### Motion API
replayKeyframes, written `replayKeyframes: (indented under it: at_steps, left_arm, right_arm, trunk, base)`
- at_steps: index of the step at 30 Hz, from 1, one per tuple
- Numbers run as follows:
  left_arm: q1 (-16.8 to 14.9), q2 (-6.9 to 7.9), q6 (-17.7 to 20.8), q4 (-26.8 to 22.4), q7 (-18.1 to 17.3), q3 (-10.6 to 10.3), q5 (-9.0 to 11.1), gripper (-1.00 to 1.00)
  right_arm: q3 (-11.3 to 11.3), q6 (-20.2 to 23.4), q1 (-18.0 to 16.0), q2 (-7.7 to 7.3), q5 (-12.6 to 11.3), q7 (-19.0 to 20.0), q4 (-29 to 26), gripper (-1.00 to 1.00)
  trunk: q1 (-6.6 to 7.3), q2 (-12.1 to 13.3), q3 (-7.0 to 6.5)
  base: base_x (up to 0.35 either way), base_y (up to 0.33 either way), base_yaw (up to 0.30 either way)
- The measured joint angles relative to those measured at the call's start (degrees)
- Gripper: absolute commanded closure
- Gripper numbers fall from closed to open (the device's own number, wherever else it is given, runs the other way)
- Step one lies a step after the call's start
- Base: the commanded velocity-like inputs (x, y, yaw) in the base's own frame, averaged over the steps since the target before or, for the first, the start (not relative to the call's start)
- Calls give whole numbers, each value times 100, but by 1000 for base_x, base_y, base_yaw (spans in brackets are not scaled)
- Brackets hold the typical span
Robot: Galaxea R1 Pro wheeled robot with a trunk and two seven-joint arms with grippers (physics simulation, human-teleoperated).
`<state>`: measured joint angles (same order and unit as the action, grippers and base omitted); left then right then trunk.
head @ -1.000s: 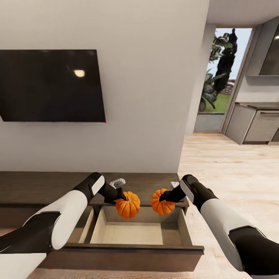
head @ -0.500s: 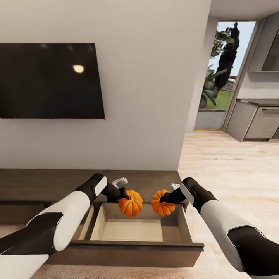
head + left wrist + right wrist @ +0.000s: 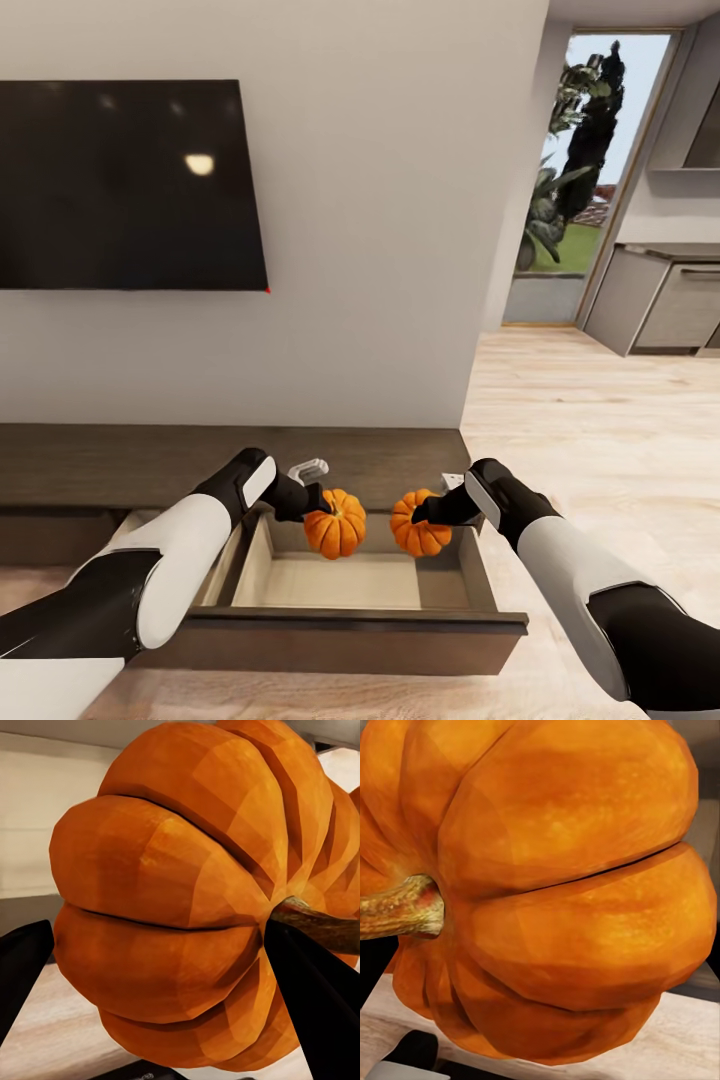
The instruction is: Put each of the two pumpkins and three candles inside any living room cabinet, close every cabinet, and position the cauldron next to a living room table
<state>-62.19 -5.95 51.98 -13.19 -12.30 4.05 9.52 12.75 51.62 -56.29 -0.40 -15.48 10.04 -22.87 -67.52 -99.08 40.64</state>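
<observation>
While the left pincer is gripping one pumpkin with its fingers closed on it, the right pincer is clamping the other pumpkin the same way. Both pumpkins are hanging side by side, a small gap between them, above the open drawer of the cabinet. Beyond the pincers, a dark screen is hanging on the wall.
</observation>
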Motion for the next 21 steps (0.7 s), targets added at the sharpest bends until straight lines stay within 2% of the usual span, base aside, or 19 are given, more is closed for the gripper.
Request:
replayKeyframes:
  at_steps: [2, 12, 21]
  left_arm:
    - [0, 0, 0, 0, 0, 0, 1, 100]
    - [-1, 8, 0, -9, -11, 3, 8, 100]
    - [5, 9, -9, -1, 3, 2, 0, 100]
  right_arm:
    - [1, -2, 2, 0, 1, 0, 0, 100]
    - [0, -264, 12, 0, -1, -6, 8, 100]
    - [12, -309, 17, 6, -5, -6, 120, 100]
  trunk:
    - [-44, -80, 55]
    - [-44, -82, 149]
    - [-44, -82, 234]
  base:
    - [0, 0, 0]
    - [7, 0, 0]
    - [1, 0, 0]
